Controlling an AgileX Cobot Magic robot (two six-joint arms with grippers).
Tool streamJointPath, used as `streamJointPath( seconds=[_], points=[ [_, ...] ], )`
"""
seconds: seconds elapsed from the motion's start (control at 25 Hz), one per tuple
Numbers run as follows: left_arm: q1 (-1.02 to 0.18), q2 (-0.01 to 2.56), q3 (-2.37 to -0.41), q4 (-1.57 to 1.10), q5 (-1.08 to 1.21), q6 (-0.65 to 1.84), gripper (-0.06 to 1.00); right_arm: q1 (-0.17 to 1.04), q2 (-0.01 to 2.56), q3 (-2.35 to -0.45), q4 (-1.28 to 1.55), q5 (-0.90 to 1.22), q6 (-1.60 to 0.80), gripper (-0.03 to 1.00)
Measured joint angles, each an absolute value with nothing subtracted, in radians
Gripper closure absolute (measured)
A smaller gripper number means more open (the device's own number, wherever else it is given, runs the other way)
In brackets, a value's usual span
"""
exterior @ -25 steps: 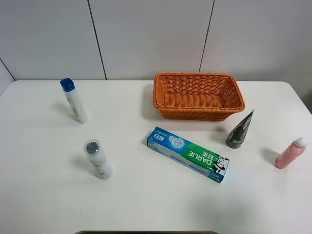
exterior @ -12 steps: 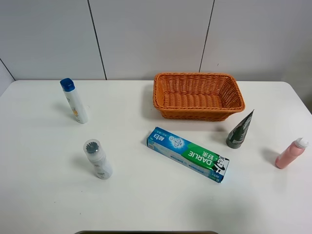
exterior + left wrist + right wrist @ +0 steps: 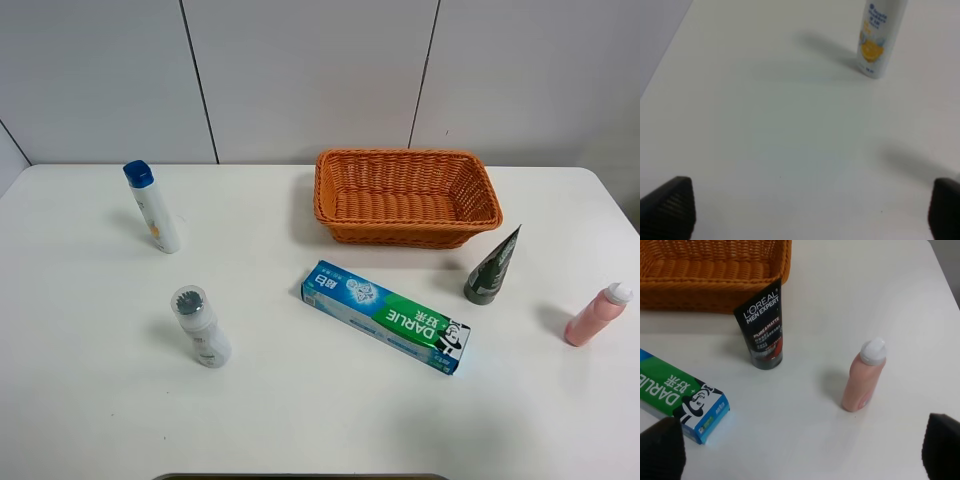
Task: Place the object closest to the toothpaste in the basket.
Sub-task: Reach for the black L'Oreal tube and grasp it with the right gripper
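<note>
A blue and green toothpaste box lies on the white table, in front of an orange wicker basket. A dark upright tube stands just right of the box and is the thing nearest to it. The right wrist view shows the box's end, the dark tube and the basket wall. My right gripper is open and empty, short of the tube. My left gripper is open and empty over bare table. Neither gripper shows in the exterior view.
A pink bottle stands at the far right, also in the right wrist view. A white bottle with a blue cap stands at the back left and shows in the left wrist view. A white bottle with a grey cap stands front left.
</note>
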State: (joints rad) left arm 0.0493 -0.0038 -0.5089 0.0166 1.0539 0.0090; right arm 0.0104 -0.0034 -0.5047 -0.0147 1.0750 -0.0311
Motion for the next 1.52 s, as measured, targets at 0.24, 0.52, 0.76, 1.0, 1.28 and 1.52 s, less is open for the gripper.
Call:
streamJointPath(
  seconds=[0.24,0.52,0.76,1.0,1.28,1.52],
  points=[
    [0.049,-0.004,-0.509,0.017,1.054,0.009,0.0,0.01,0.003,-0.55,0.0,1.07,-0.031,-0.01],
    [0.049,-0.004,-0.509,0.017,1.054,0.009,0.0,0.01,0.2,-0.747,-0.023,1.059,0.077,-0.01],
    [0.049,-0.004,-0.509,0.017,1.054,0.009,0.0,0.01,0.403,-0.856,-0.041,1.054,0.177,-0.01],
    [0.049,-0.004,-0.509,0.017,1.054,0.009,0.0,0.01,0.605,-0.91,-0.041,1.046,0.267,-0.01],
    [0.049,-0.004,-0.509,0.017,1.054,0.009,0.0,0.01,0.847,-0.969,0.009,0.97,0.345,-0.01],
    [0.049,-0.004,-0.509,0.017,1.054,0.009,0.0,0.01,1.032,-1.016,0.07,0.942,0.355,-0.01]
  ],
)
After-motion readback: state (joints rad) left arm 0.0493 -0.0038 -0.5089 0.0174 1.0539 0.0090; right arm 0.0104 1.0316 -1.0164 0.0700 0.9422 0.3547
